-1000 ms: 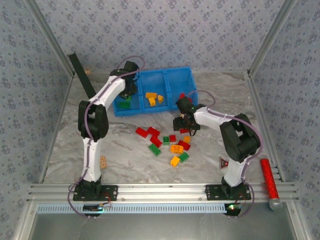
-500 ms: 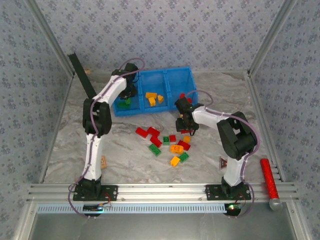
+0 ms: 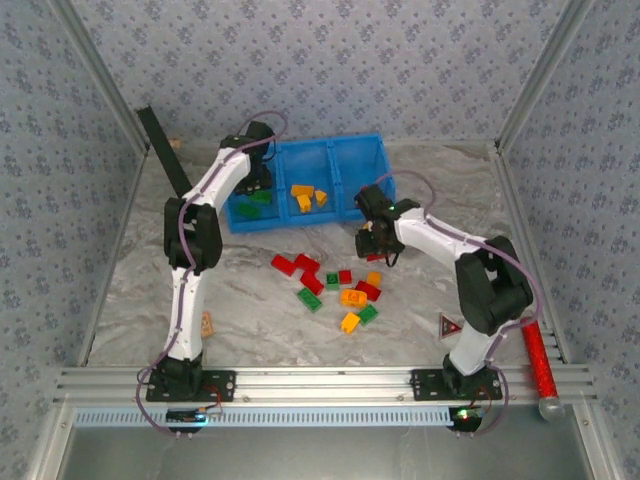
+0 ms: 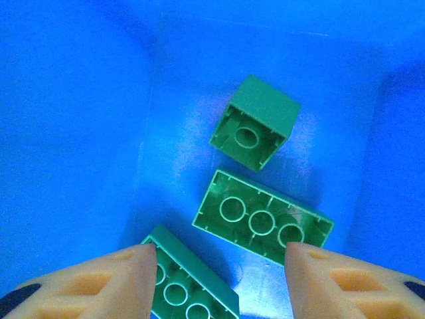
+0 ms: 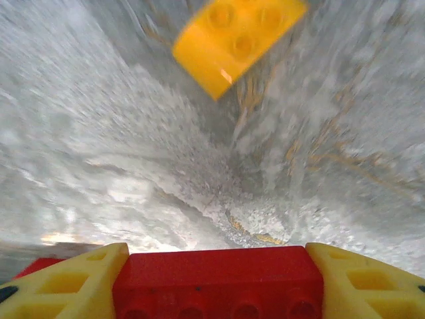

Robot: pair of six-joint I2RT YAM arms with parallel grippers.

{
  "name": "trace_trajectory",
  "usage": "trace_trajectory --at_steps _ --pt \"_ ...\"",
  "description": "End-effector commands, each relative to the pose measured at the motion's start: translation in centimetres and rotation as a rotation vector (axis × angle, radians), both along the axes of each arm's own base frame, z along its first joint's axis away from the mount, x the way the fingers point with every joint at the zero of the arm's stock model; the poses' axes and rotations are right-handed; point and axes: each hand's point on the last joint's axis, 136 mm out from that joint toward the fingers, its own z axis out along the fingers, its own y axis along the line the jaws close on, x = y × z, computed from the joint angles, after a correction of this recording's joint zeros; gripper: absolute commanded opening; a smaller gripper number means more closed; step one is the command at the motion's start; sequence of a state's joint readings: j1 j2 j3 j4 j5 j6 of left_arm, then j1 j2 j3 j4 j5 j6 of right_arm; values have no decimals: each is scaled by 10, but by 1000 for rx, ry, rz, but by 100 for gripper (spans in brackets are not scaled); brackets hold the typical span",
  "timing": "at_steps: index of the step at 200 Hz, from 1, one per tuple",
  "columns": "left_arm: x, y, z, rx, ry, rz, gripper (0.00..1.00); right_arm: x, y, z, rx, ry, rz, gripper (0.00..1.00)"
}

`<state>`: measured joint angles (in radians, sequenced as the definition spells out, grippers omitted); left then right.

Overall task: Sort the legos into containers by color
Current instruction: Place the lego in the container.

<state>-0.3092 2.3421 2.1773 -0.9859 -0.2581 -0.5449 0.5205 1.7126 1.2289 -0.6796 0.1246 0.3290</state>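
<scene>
partly done: the bright blue plastic bin point(image 3: 352, 143) has green studded bricks point(image 4: 263, 223) in its left compartment and orange-yellow bricks point(image 3: 304, 195) in the middle one. abt a dozen mixed loose bricks point(image 3: 345, 290) are left on the marbled table point(image 3: 250, 300). left gripper point(image 4: 217, 256) hangs over the greens, jaws apart, nothing held. right gripper point(image 5: 216, 256) clamps a red brick point(image 5: 219, 286) above the table. vs 1 s ago: left has let go, right has closed on the red & its elbow swung outward.

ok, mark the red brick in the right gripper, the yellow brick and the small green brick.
red brick point(image 5: 218, 280): right wrist, near face.
yellow brick point(image 5: 232, 41): right wrist, its middle.
small green brick point(image 4: 247, 137): left wrist, hollow underside.
</scene>
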Motion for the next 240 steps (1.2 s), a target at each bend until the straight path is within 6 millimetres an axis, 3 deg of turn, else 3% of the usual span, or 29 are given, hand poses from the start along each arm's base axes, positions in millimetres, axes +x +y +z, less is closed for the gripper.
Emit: trace_trajectory --at_steps 1,41,54,91,131,172,206,240 --pt "-4 3 56 -9 -74 -33 53 18 -3 45 -8 -92 34 52" --pt "-28 -6 98 -2 -136 -173 53 70 -6 90 -19 -225 64 51" --pt "-42 -24 113 -29 -183 -284 53 89 -4 101 -25 -264 77 51" --pt "-103 -78 127 -37 -265 -615 55 138 7 116 -47 -340 133 51" --pt "-179 -128 132 15 -353 -974 57 180 22 104 -49 -348 170 50" --pt "-268 -179 122 -19 -426 -1302 57 213 30 73 -48 -314 174 49" --pt "-316 -208 113 -76 -436 -1426 57 229 31 49 -47 -294 166 49" --pt "-342 -229 100 -98 -411 -1499 57 242 23 25 -135 -288 175 49"
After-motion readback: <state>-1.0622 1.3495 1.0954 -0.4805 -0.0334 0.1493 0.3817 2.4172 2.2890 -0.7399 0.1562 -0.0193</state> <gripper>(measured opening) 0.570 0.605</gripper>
